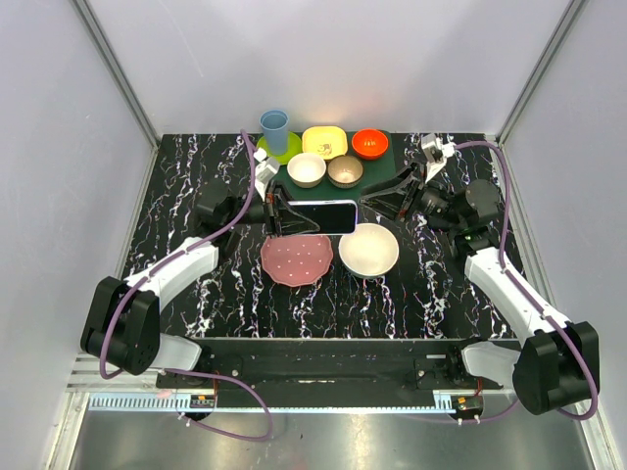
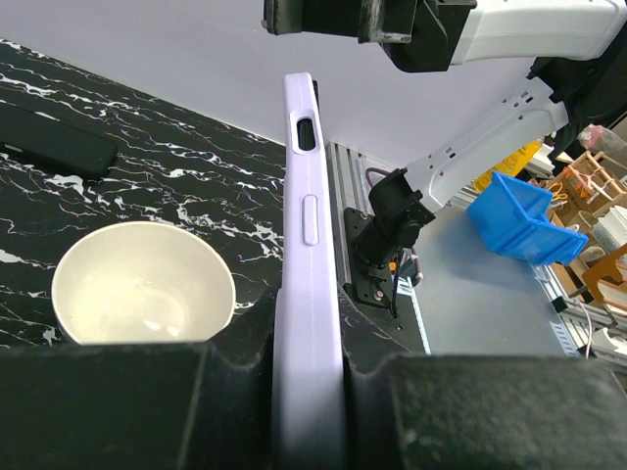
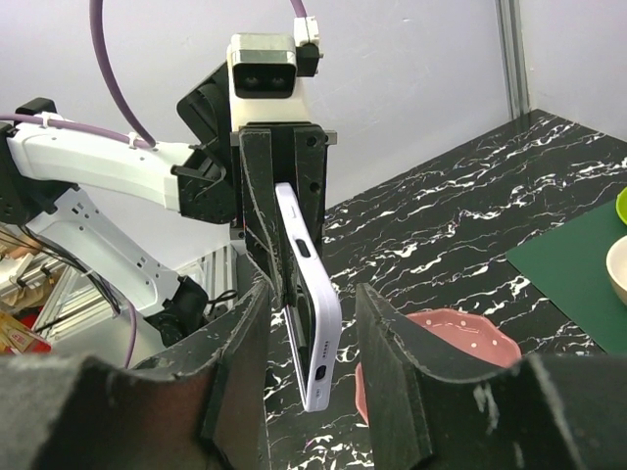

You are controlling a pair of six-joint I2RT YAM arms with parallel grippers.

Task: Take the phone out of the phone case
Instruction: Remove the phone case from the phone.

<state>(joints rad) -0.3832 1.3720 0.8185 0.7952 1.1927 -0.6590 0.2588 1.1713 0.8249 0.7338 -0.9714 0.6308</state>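
In the top view we see the phone (image 1: pixel 318 215) lying lengthwise, screen up, lifted over the middle of the desk (image 1: pixel 181 171). It sits just beyond the pink plate (image 1: pixel 296 259) and the white bowl (image 1: pixel 368 250). The left pincer (image 1: pixel 279 215) is clamped on its left end. The right pincer (image 1: pixel 370 203) sits at its right end, fingers spread. A green mat (image 1: pixel 392 162) with small bowls lies along the far edge.

From the left wrist we look along the lavender phone case (image 2: pixel 309 245), edge-on and upright. The left pincer (image 2: pixel 309 397) is closed tight on its near end. The white bowl (image 2: pixel 147 284) stands on the desk to the left, and the right arm (image 2: pixel 509 29) crosses the top.

From the right wrist, the phone case (image 3: pixel 318 313) hangs tilted from the left pincer (image 3: pixel 284 186). Its lower end lies just short of the two fingers of the right pincer (image 3: pixel 313 304), which stands open. The pink plate (image 3: pixel 460 338) shows behind.
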